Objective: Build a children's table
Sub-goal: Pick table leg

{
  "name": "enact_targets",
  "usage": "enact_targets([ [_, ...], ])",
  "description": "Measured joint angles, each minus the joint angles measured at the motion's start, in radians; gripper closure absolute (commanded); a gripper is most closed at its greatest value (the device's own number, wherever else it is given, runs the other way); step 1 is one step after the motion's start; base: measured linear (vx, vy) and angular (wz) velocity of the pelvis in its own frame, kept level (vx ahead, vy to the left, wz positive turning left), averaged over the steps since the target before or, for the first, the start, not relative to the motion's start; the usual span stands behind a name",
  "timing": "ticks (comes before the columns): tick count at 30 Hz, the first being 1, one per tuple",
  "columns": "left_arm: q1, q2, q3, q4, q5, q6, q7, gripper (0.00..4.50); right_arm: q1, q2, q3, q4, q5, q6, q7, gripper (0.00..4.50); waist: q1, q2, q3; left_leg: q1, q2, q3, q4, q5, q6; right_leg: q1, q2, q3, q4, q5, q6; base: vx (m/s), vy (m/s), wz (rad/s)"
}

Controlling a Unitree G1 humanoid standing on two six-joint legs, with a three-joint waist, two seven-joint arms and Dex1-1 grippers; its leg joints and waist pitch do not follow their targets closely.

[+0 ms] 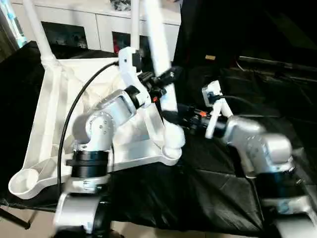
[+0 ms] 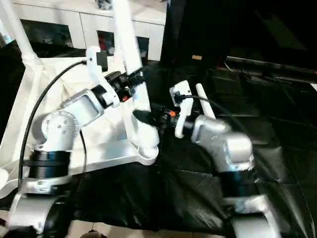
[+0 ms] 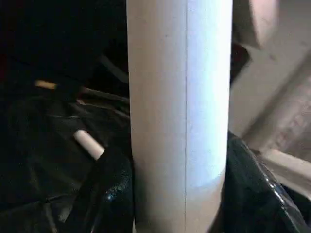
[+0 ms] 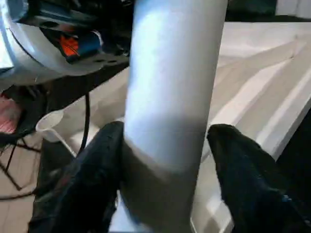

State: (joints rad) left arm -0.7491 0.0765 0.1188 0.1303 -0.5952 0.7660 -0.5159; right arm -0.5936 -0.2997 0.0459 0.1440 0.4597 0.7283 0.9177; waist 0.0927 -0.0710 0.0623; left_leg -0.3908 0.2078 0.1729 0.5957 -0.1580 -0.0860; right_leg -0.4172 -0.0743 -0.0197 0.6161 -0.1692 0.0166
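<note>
Leg [image 1: 161, 54] seating in near corner socket [image 1: 171, 144] of upturned tabletop [image 1: 54, 124] on the counter.
I've left jaws [image 3: 180, 194] clamped on it; right jaws [image 4: 167, 160] loosely straddle it. Next, press straight down.

Tabletop [image 1: 54, 124] white plastic, ribbed underside, slight sheen. Leg [image 3: 180, 116] smooth white plastic tube, faint seam line. Work table cover [image 1: 198, 193] black cloth, wrinkled, slightly shiny. Forearms [image 1: 106, 119] brushed silver metal. Fingers [image 4: 92, 170] black, glossy.
</note>
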Motion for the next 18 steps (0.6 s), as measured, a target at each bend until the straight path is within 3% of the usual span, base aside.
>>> enact_targets([
  [4,0.000,0.035,-0.034,-0.004,-0.036,0.022,-0.108,2.65,-0.006,-0.059,0.041,0.027,0.007,-0.001,0.120,1.13,0.000,0.000,0.000,0.000,0.000,0.000,0.000,0.000,0.000,0.000,0.000,0.000,0.001,0.000,0.000,0.000,0.000,0.00],
  [11,0.000,0.073,-0.071,-0.049,-0.100,0.050,-0.275,2.65,-0.025,-0.149,0.107,0.026,0.037,0.007,0.324,1.13,0.000,0.000,0.000,0.001,0.000,0.000,0.000,0.000,0.000,0.001,0.000,0.000,0.001,0.001,-0.001,0.000,0.000,0.00],
  [18,0.000,0.095,-0.127,-0.056,-0.109,0.061,-0.357,2.65,-0.026,-0.169,0.144,0.029,0.046,0.014,0.424,1.13,0.000,0.000,0.000,0.002,0.000,0.000,0.001,0.000,0.000,0.001,0.000,0.000,0.003,0.001,-0.002,0.000,0.000,0.00],
])
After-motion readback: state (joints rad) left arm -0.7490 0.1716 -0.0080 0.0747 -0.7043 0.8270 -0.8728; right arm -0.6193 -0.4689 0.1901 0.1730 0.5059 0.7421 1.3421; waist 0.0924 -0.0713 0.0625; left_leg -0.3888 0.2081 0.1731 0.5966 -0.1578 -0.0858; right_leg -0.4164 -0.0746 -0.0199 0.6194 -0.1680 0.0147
